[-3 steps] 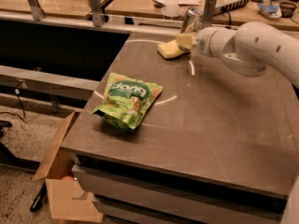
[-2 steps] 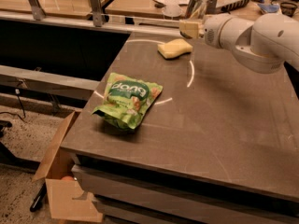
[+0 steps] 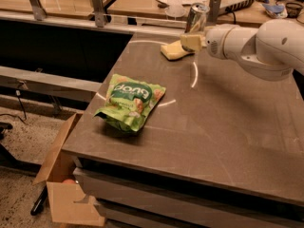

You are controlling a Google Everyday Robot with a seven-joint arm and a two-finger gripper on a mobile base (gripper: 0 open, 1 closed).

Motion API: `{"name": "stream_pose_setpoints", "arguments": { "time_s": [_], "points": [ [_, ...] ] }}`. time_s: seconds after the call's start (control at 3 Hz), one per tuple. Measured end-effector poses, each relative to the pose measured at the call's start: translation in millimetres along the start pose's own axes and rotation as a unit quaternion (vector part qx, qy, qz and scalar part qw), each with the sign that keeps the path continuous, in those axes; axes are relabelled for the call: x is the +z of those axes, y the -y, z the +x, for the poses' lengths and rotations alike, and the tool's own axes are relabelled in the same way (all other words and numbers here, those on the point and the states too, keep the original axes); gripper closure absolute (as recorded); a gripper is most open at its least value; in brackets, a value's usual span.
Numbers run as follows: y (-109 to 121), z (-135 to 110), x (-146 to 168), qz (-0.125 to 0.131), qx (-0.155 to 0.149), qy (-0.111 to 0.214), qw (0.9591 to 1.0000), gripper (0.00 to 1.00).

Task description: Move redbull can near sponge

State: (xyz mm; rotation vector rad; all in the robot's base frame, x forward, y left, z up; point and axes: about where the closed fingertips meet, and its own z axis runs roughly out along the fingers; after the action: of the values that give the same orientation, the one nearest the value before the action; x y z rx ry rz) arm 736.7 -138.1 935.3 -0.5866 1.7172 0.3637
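Note:
The redbull can (image 3: 196, 16) is a slim silver can, tilted slightly, at the far edge of the table. My gripper (image 3: 192, 39) is shut around its lower part, with pale fingers (image 3: 190, 42) showing below the can. The pale yellow sponge (image 3: 174, 51) lies on the table just left of and below the gripper, very close to the can. The white arm reaches in from the right.
A green crinkled snack bag (image 3: 131, 101) lies at the left middle of the brown table (image 3: 223, 127). An open cardboard box (image 3: 61, 194) stands on the floor at the lower left. A cluttered bench with metal posts (image 3: 97, 4) runs behind the table.
The gripper with the can rose and shifted slightly right, then came back down beside the sponge. The sponge and the snack bag have not moved.

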Motion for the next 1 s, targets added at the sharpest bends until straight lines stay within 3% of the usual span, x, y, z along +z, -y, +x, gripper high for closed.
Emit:
{"name": "stream_pose_setpoints", "arguments": {
  "time_s": [0.67, 1.0],
  "points": [
    [17, 35, 16, 0.019, 0.014, -0.040, 0.9989, 1.00],
    [20, 51, 33, 0.018, 0.022, -0.055, 0.9981, 0.84]
  ]
}}
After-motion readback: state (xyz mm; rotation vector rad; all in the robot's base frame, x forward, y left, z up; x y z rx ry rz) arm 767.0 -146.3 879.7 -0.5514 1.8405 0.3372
